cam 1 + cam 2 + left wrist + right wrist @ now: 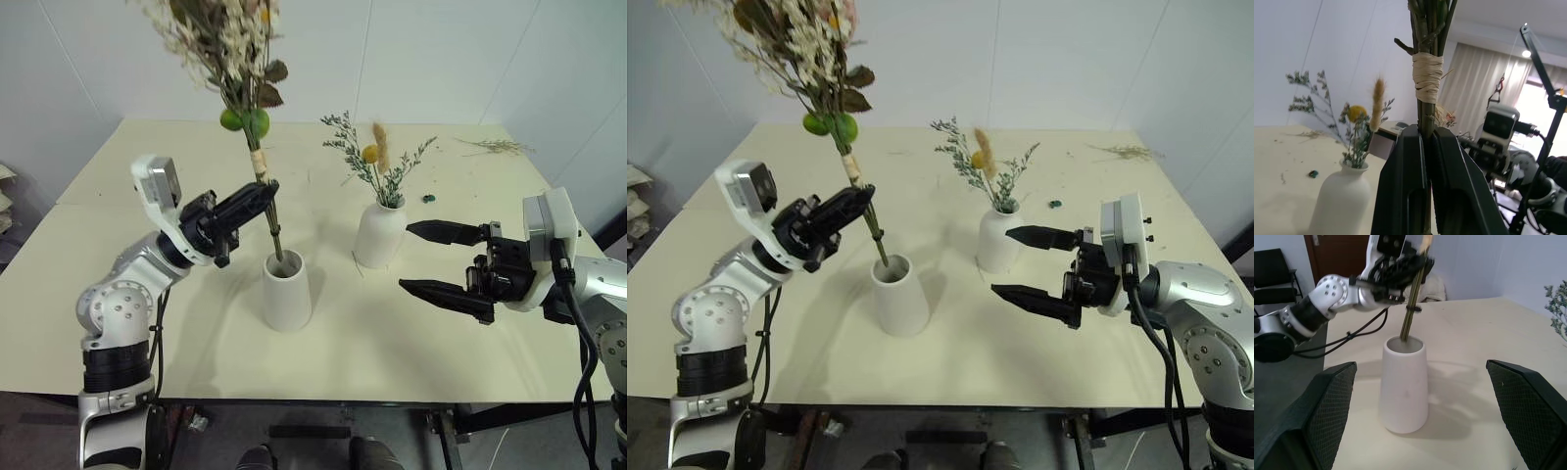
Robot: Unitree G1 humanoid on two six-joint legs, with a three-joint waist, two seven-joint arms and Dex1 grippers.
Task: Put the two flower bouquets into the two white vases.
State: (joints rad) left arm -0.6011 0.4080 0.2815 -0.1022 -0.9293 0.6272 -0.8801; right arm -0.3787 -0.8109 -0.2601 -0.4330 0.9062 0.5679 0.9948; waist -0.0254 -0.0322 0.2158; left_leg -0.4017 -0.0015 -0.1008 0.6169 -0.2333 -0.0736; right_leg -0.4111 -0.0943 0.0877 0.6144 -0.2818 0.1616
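My left gripper [265,193] is shut on the stems of the big bouquet [230,49], just below its pale binding [1427,78]. The bunch leans up and to the left, and its stem ends dip into the mouth of the tapered white vase [286,292] at the table's middle. The thin sprig bunch with the yellow ball flower [372,162] stands in the rounded bottle vase [379,233] behind and to the right. My right gripper [404,257] is open, pointing left just right of the bottle vase, with nothing between its fingers. In the right wrist view the tapered vase [1403,387] stands between its two fingers, further off.
The cream table [147,323] carries a loose dried twig [500,147] at the back right corner and a small dark green bit [428,198] beside the bottle vase. A white wall closes in behind.
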